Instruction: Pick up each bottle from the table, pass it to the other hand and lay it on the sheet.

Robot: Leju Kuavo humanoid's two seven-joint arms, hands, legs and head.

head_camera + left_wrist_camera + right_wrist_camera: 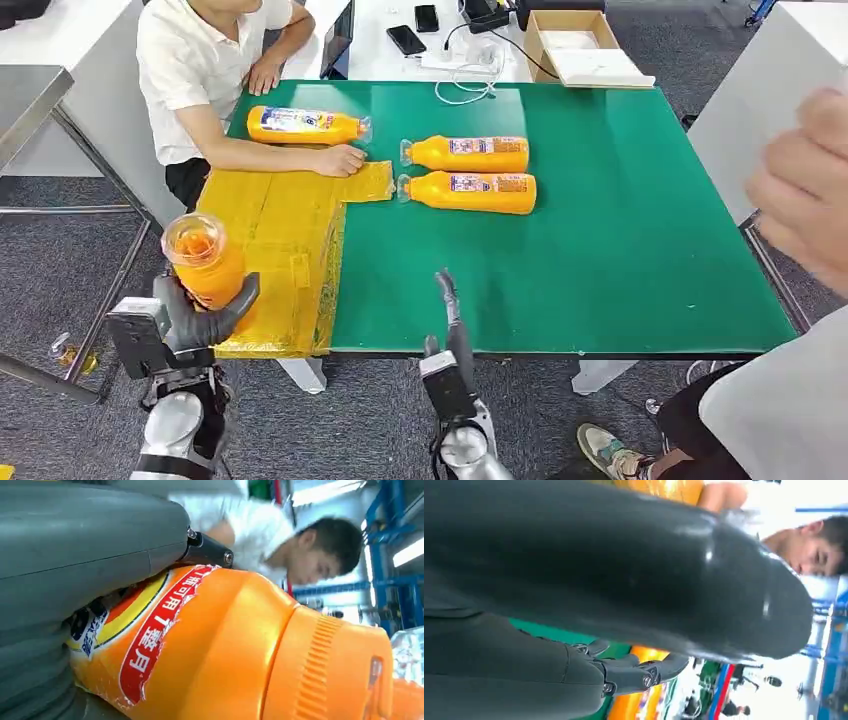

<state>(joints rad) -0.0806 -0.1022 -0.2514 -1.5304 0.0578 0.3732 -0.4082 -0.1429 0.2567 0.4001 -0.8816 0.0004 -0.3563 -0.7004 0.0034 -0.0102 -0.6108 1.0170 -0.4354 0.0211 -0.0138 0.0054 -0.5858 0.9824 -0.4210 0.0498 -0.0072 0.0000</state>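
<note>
A green surface [620, 250] carries a yellow sheet [280, 250] over its near-left corner and three orange bottles lying flat: one [305, 125] at the far left, two [468, 153] [470, 192] side by side mid-surface. A person's hand [340, 160] rests on the sheet's far edge.

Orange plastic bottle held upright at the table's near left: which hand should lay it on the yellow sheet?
Left. The left hand already grips the orange plastic bottle right over the yellow sheet. The right hand holds nothing and sits farther off, by the green table edge.
</note>
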